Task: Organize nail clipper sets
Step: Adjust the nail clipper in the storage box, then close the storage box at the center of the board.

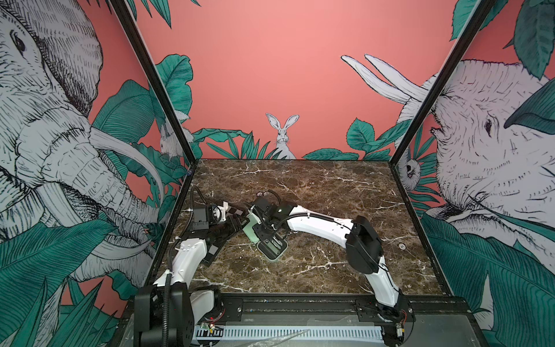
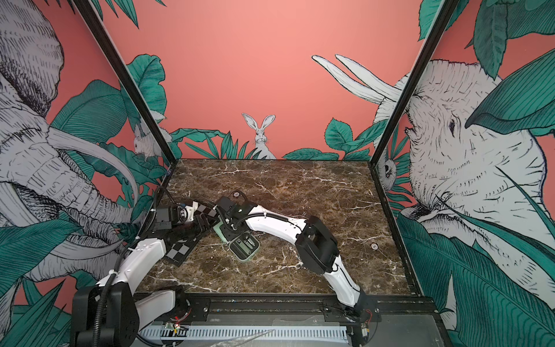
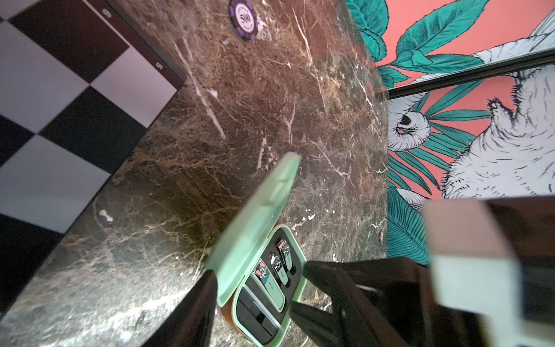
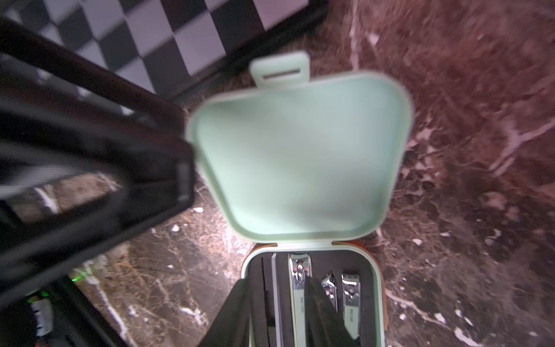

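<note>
My left claw (image 3: 258, 276), spread, props the lid (image 4: 300, 156) back as my right claw (image 4: 276, 282), parted, moves above the long clipper (image 4: 297, 267) inside.

Case (image 1: 271, 251) on table (image 1: 330, 195), left of centre. Lid (image 1: 250, 229) stands up on the side facing the board (image 2: 177, 252), which lies just left of the case. Three clippers (image 4: 298, 270) side by side in the case. Chip (image 3: 244, 19) on table near board edge.

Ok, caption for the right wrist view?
Right tool over the open mint case, lid raised, clippers in its dark insert.
</note>
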